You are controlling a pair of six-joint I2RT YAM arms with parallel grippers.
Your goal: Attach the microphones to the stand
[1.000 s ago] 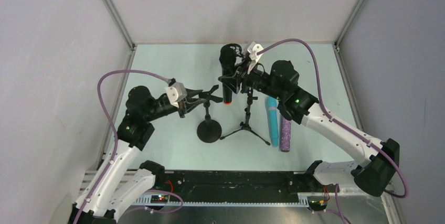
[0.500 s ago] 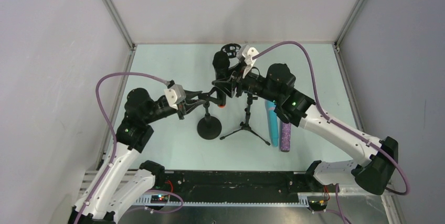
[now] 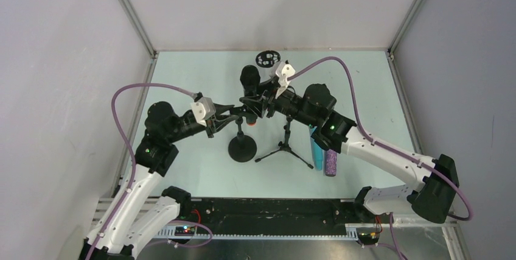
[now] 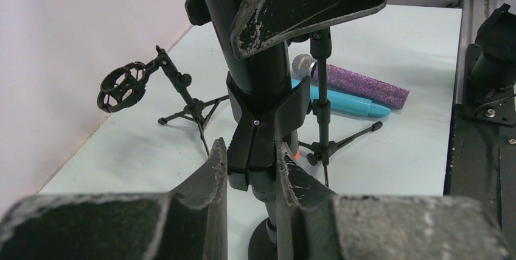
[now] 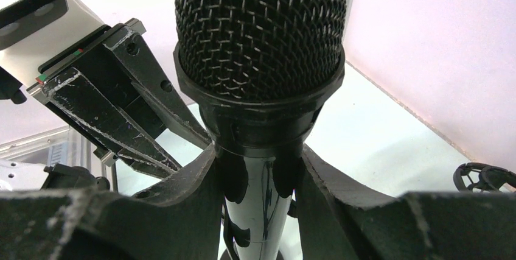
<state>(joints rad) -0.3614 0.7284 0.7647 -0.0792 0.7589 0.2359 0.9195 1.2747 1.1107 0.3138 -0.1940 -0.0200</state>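
My right gripper point(image 3: 258, 98) is shut on the black microphone point(image 3: 248, 78), just under its mesh head point(image 5: 258, 28), and holds it upright over the round-base stand point(image 3: 242, 149). The shaft point(image 4: 255, 59) runs down into the stand's forked clip point(image 4: 258, 144), and the orange-red end point(image 4: 296, 151) shows below it. My left gripper point(image 4: 252, 156) is shut on that clip from the left, its fingers point(image 4: 213, 172) pressed against both sides. The cyan-blue microphone point(image 3: 315, 150) and the glittery purple microphone point(image 3: 331, 161) lie side by side on the table at the right, partly under my right arm.
A tripod stand point(image 3: 286, 144) rises just right of the round-base stand, close to both microphones on the table. A small tripod with a round shock mount point(image 3: 266, 58) stands at the back. White walls enclose the table on three sides.
My right gripper has carried the black microphone a little to the left, to the round-base stand's clip. My left gripper has closed on that clip.
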